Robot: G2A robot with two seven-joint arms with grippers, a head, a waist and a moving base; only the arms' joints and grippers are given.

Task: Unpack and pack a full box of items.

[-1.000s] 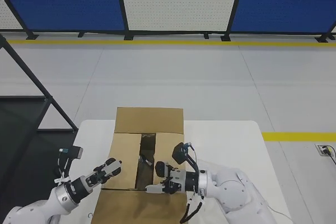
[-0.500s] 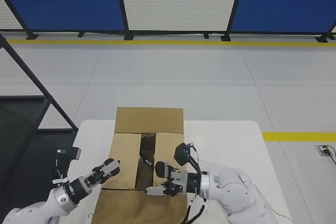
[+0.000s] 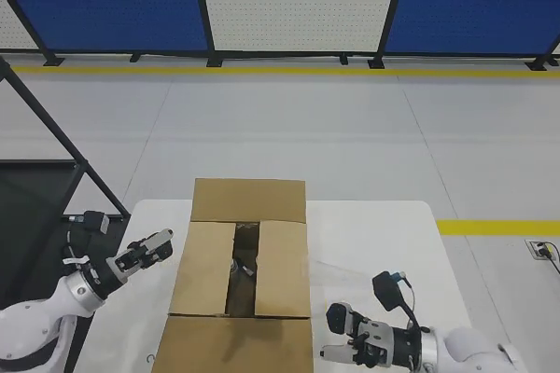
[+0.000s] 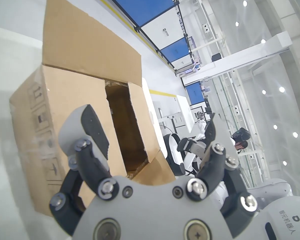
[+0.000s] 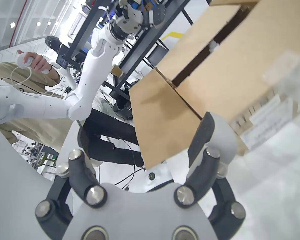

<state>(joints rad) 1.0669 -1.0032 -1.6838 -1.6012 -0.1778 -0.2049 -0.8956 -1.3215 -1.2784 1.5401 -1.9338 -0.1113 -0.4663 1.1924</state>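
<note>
A cardboard box [image 3: 210,270] stands mid-table. Its far flap [image 3: 248,199] and near flap [image 3: 231,345] are folded outward. The two side flaps lie nearly flat, with a dark gap [image 3: 245,269] between them where something pale shows inside. My left gripper [image 3: 159,244] is open with nothing in it, just off the box's left side; its wrist view shows the box [image 4: 72,93] past the spread fingers [image 4: 93,126]. My right gripper [image 3: 334,336] is open and holds nothing, near the table's front edge, right of the near flap. Its wrist view looks along the box [image 5: 215,81].
The white table [image 3: 383,233] has free room right of the box. A clear plastic film [image 3: 329,274] sticks out from the box's right side. A black metal rack [image 3: 37,168] stands left of the table.
Both arms have drawn back from the box. The right gripper left the near flap's edge and went right and toward the front. The left gripper went left and farther back.
</note>
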